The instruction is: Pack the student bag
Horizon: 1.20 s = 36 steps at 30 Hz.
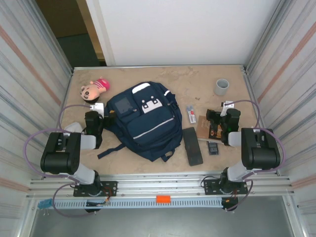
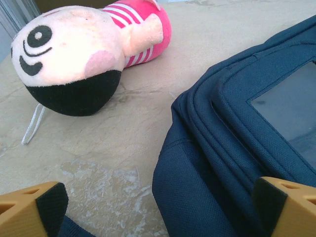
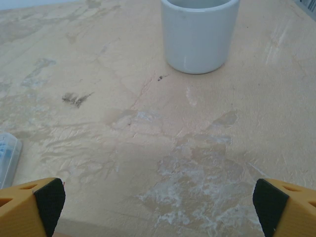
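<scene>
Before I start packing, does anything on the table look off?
Nothing looks spilled or damaged. The student bag lies flat at a slant; the plush doll lies on its side, far left; the cup stands upright.

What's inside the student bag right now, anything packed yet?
Cannot tell: the student bag looks closed, so its inside is hidden. The plush doll, cup and black case are outside it.

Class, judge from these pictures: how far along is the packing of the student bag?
Done: nothing visibly; the student bag lies flat, apparently closed. In hand: nothing; left pincer and right pincer are open and empty. Left: seemingly everything, including the plush doll, grey cup and black case lying loose on the table.
</scene>
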Each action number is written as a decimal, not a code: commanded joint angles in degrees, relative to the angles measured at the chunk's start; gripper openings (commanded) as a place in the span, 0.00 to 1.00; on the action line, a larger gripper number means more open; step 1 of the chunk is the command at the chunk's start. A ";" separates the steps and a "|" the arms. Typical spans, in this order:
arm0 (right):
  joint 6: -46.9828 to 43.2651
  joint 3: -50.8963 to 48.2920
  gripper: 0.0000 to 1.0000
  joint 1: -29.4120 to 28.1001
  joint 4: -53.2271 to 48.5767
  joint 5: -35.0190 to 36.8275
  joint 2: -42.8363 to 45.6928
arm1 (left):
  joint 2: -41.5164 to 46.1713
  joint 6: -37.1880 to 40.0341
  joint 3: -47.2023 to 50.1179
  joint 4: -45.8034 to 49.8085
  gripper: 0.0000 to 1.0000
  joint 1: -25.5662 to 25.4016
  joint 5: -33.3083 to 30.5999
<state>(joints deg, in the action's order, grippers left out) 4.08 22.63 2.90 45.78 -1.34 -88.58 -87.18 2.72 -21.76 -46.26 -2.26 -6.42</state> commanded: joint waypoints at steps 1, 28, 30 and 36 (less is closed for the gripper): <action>0.87 1.05 0.99 -0.09 -0.25 0.31 0.20 | 0.65 -0.21 -1.10 -0.40 0.99 -0.02 0.69; 0.89 1.10 0.99 -0.16 -0.29 0.33 0.16 | 0.60 0.04 -1.18 -0.25 0.99 -0.02 1.32; 0.80 1.04 0.99 -0.12 -0.25 0.33 0.16 | 0.47 -0.04 -1.27 -0.19 0.99 0.01 1.45; 1.02 1.05 0.99 0.19 -0.24 -0.14 0.16 | 3.84 3.94 -2.39 3.96 0.99 -1.06 7.11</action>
<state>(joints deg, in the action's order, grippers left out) 4.08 22.63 2.92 45.78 -1.34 -88.58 -86.65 3.49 -21.96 -45.04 -2.33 -3.42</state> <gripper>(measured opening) 0.987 0.986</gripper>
